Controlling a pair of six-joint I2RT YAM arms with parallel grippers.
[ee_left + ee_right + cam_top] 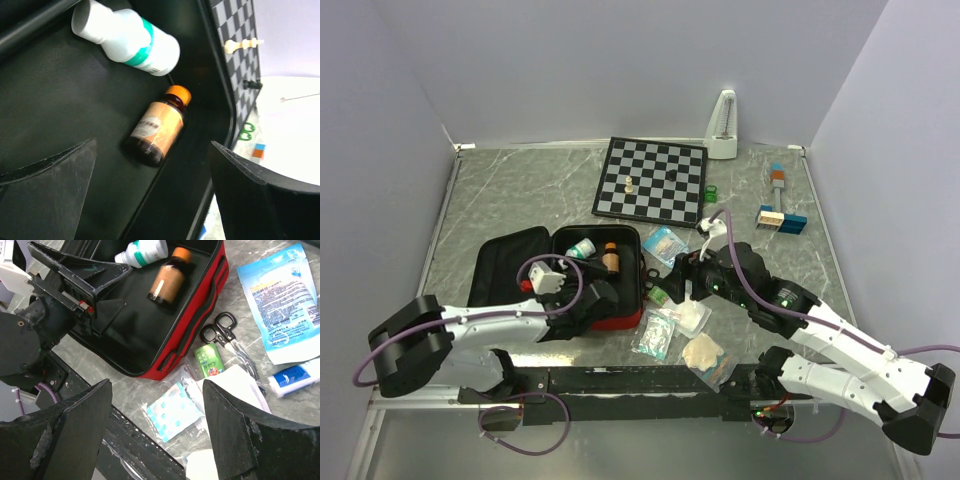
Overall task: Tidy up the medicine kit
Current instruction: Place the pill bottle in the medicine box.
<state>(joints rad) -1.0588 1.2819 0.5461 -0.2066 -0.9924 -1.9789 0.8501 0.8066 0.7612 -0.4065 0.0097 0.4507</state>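
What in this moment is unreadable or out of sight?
- Orange bottle label: blurred in left wrist view, too small from top.
- Kit near corner: top view, covered by the left gripper.
- Blue pouch print: right wrist view, too small to read.
- Tan packet contents: top view, too small.

Readable text: we find none | blue pouch [282, 305]: print too small for us | amber bottle [157, 127] label: blurred | green packet [209, 360]: print illegible

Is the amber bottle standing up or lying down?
Lying down: the amber bottle rests on its side inside the open medicine kit.
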